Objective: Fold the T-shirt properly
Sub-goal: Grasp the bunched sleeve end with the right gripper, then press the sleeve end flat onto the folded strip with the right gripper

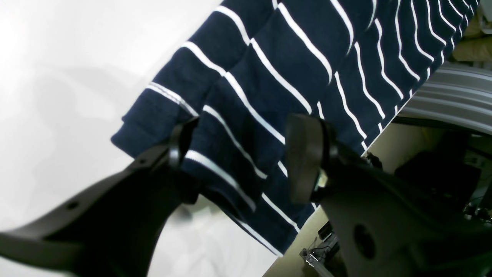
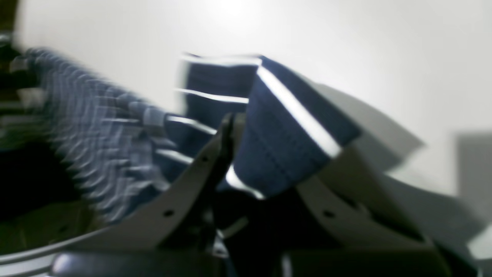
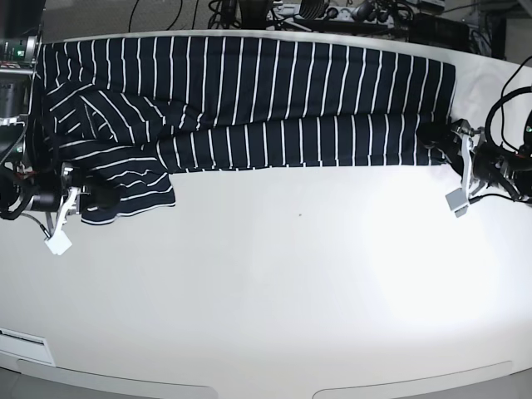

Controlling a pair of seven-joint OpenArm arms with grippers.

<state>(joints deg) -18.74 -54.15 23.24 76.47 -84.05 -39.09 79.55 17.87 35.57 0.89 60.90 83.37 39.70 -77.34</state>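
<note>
Shirt (image 3: 249, 91) lies spread across far side of table (image 3: 274, 283), long axis running L-R, one sleeve flopped toward the near edge on base view's left. R gripper (image 2: 246, 161) sits at that sleeve, jaws pinched on the hem w/ cloth bunched between fingers. L gripper (image 1: 238, 161) at opposite end on shirt's corner, jaws wide, straddling fabric edge, not clamped.

No readable text, label, brand, number or sign appears anywhere in the three views of this scene.
</note>
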